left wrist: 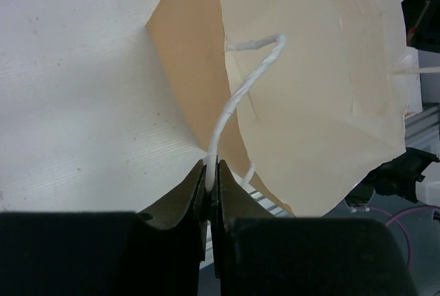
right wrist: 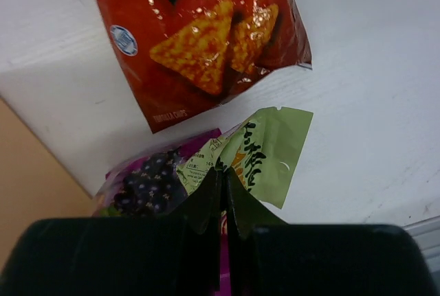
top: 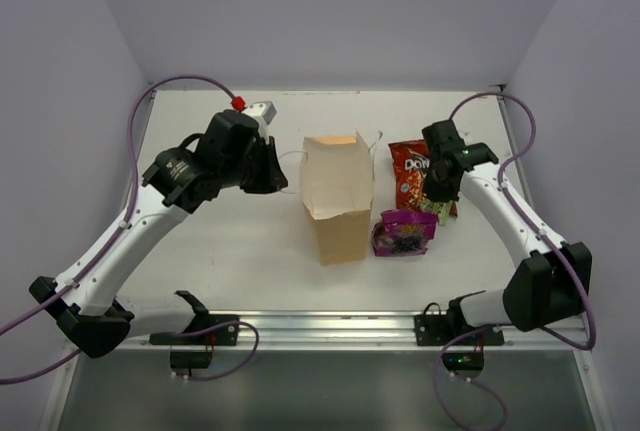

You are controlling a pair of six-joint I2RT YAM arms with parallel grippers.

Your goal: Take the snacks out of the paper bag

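The left gripper (top: 277, 177) sits just left of the paper bag (top: 338, 213), its jaws pinched shut on the bag's white cord handle (left wrist: 237, 97). The cord runs from between the fingertips up to the bag's left wall. The bag stands in the middle of the table (top: 230, 241) with its long axis upright and its mouth facing up and slightly toward the far side. What is inside the bag is hidden in every view.

Just right of the bag's base lies the purple packet (top: 404, 233), flat, with its long side running left to right. On its far side the red-orange Doritos bag (top: 408, 173) lies flat, long axis near to far and logo end toward the far wall.

The right gripper (top: 437, 201) hangs over the right edges of these two packets. Its jaws are closed on the corner of a green packet (right wrist: 265, 152), which overlaps the purple one. The green packet's print is too small to read.
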